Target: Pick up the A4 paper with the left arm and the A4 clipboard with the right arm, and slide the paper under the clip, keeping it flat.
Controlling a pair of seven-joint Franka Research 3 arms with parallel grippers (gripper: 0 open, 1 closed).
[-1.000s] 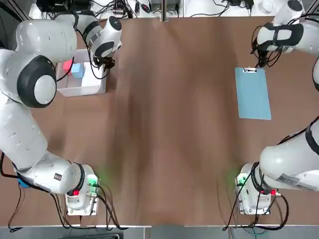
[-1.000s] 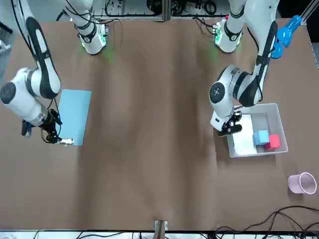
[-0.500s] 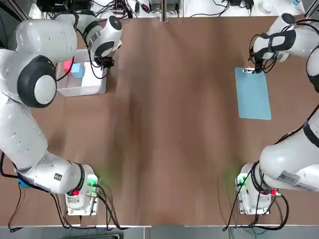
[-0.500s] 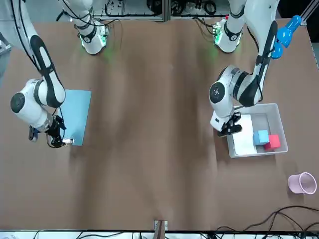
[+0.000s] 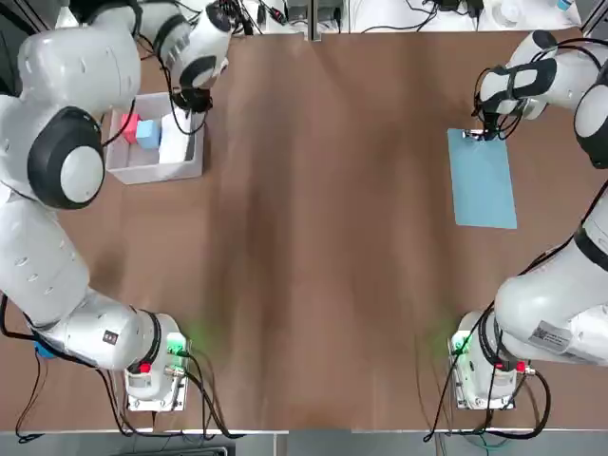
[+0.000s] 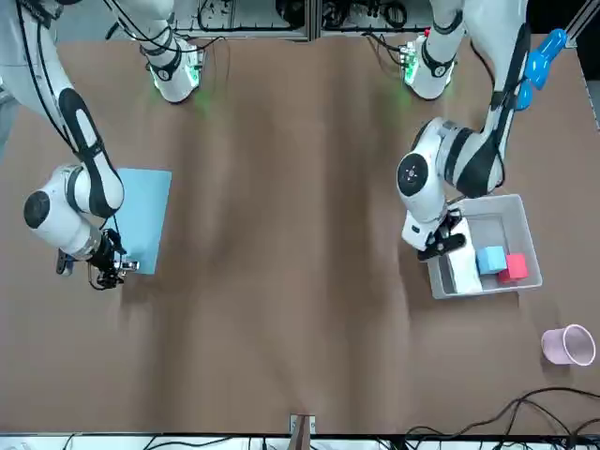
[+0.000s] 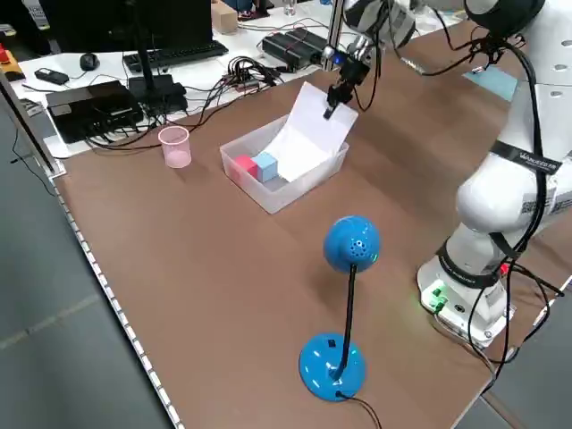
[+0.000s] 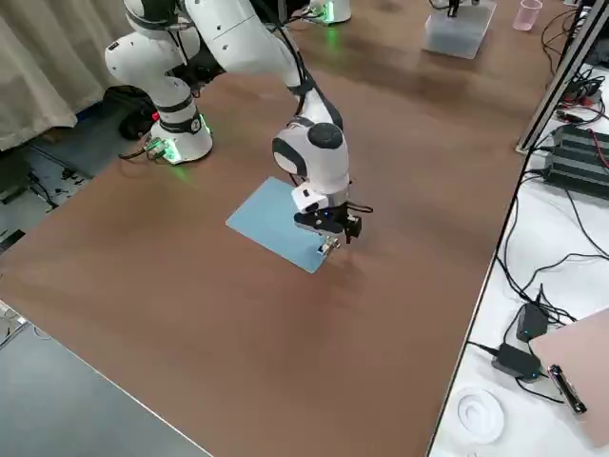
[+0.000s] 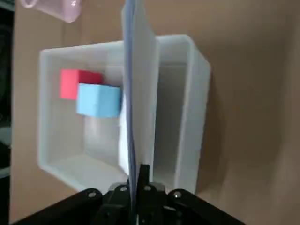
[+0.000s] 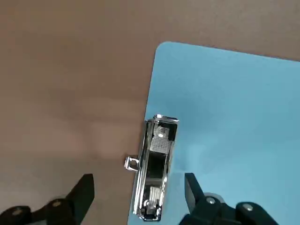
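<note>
Top view: left pincer (image 5: 187,102) pinches A4 paper (image 7: 308,134); right pincer (image 10: 136,197) open.

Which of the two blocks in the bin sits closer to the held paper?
The blue block: it lies right beside the paper, while the red block sits beyond it.

paper (image 9: 140,93): thin, white, smooth
clipboard (image 10: 234,117): smooth blue board
clip (image 10: 157,166): shiny metal
bin (image 9: 197,93): see-through plastic
table (image 5: 332,237): dull brown
</note>
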